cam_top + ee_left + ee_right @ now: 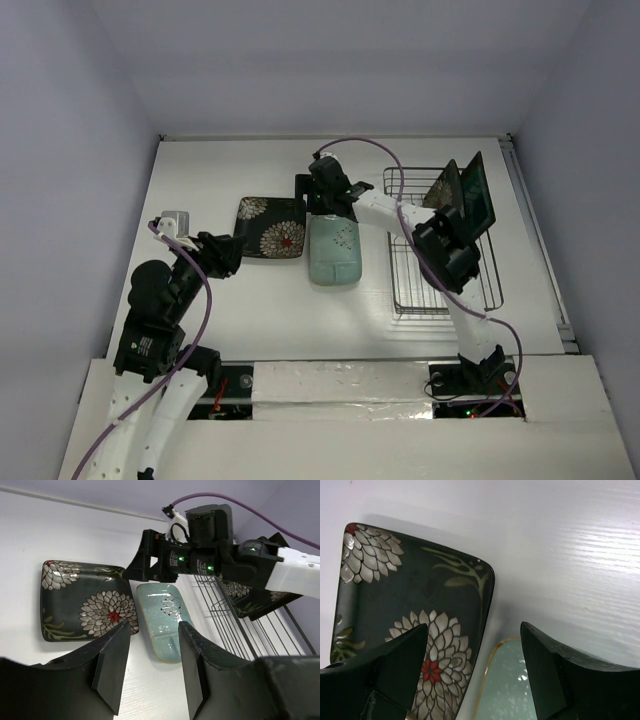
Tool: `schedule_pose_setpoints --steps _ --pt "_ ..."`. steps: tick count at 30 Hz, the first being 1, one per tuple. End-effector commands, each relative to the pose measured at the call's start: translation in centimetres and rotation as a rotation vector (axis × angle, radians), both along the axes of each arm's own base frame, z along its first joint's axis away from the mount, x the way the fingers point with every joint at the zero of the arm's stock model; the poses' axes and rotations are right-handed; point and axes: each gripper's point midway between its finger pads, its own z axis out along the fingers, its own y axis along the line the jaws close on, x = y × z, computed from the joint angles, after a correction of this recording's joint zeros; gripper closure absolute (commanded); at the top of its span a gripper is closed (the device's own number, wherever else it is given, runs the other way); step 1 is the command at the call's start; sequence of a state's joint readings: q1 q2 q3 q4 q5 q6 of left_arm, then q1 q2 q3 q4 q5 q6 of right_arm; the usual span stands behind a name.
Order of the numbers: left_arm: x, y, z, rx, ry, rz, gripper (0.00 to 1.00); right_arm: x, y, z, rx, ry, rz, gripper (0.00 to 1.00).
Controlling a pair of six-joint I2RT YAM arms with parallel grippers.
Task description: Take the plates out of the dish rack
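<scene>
A dark flower-pattern plate [272, 227] lies flat on the table, with the mint-green oblong plate [334, 250] flat beside it on the right. Both show in the left wrist view [82, 600] [163, 618] and the right wrist view [415, 625] [512, 690]. The wire dish rack [440, 250] stands at the right, holding a second flower plate [442, 190] and the teal-centred plate [478, 192] upright at its far end. My right gripper [322, 200] is open and empty just above the mint plate's far end. My left gripper [228, 255] is open and empty, left of the flower plate.
A small white and grey camera mount sits on my left arm's wrist. Grey walls enclose the table on three sides. The right arm [450, 255] stretches across the rack. A purple cable [240, 505] arcs over the right wrist.
</scene>
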State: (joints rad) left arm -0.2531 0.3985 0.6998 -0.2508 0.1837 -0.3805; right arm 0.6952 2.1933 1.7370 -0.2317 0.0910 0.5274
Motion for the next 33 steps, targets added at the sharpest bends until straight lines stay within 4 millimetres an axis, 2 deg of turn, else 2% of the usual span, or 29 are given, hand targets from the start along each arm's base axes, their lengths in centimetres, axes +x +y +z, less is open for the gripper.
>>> schedule_pose_setpoints --steps 1,4,10,17,22,24,25,26,29,33 --pt "0.2 -0.2 1.0 -0.015 -0.038 -0.011 0.60 0.9 2.7 2.8 0.079 -0.049 0.020 0.20" --pt "0.2 -0.2 1.0 -0.014 -0.040 -0.012 0.60 1.0 3.9 2.8 0.112 -0.019 0.038 0.20" --pt "0.2 -0.1 1.1 -0.014 -0.042 -0.006 0.59 0.0 4.6 2.1 0.135 0.064 0.021 0.22" --pt "-0.1 0.0 1.4 -0.019 -0.050 0.002 0.59 -1.2 4.2 1.3 0.136 0.109 -0.015 0.22" --pt "-0.4 -0.1 1.6 -0.021 -0.059 -0.005 0.59 -4.0 5.3 0.1 0.126 0.137 0.008 0.22" --pt "-0.4 -0.1 1.6 -0.022 -0.062 -0.005 0.59 -4.3 5.3 -0.3 0.114 0.143 -0.006 0.22" --pt "-0.5 0.0 1.8 -0.024 -0.067 -0.002 0.59 -4.0 4.9 0.1 0.113 0.125 -0.034 0.22" --pt "-0.6 0.0 1.8 -0.025 -0.068 0.000 0.59 -4.2 4.5 -0.5 0.105 0.131 -0.046 0.22" --pt "-0.7 -0.1 1.9 -0.027 -0.074 -0.006 0.59 -4.9 4.6 -0.8 0.116 0.142 -0.051 0.22" --pt "-0.9 0.0 2.1 -0.029 -0.082 -0.006 0.59 -5.8 6.5 -1.3 0.135 0.161 0.003 0.22"
